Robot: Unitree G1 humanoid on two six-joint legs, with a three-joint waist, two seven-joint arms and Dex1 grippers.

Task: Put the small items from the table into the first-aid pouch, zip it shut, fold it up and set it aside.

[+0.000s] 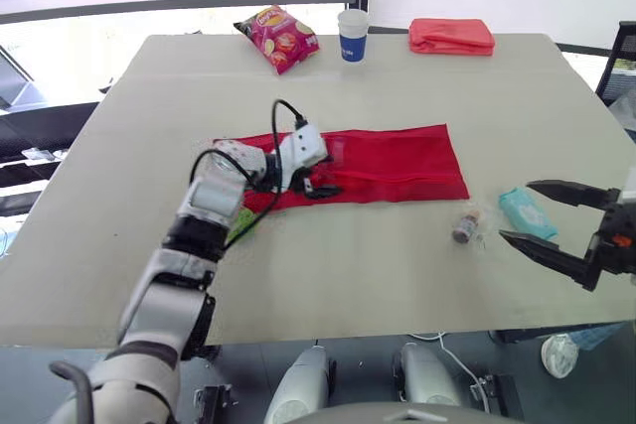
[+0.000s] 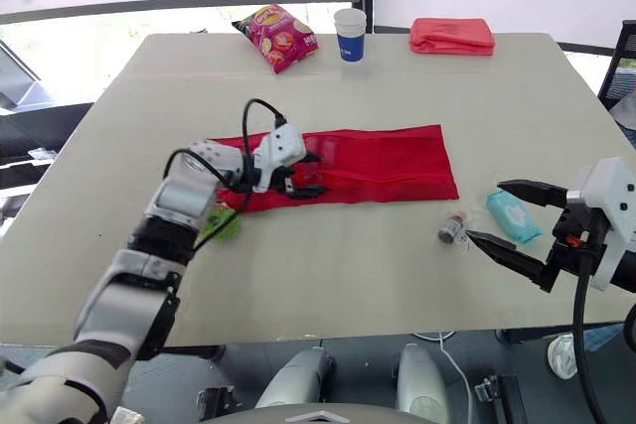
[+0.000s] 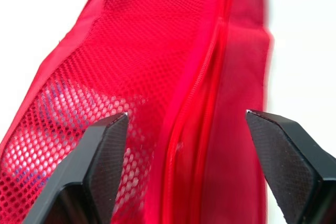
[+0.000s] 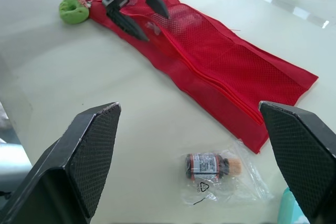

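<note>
The red mesh pouch [image 1: 388,161] lies flat and unfolded across the middle of the table. My left gripper [image 1: 326,176] hovers open over the pouch just left of its middle, with the zipper line [image 3: 202,77] running between its fingers [image 3: 100,156]. Something pale shows through the mesh there. A green item [image 4: 73,10] sits by the left end of the pouch, partly hidden under my left arm. A small bottle in a clear bag [image 1: 465,225] and a teal wipes packet [image 1: 527,212] lie right of the pouch. My right gripper [image 1: 517,211] is open wide just in front of them, holding nothing.
Along the far edge stand a pink snack bag [image 1: 278,37], a white and blue paper cup [image 1: 353,35] and a folded red cloth [image 1: 451,36]. A dark chair [image 1: 624,57] stands off the table's right side.
</note>
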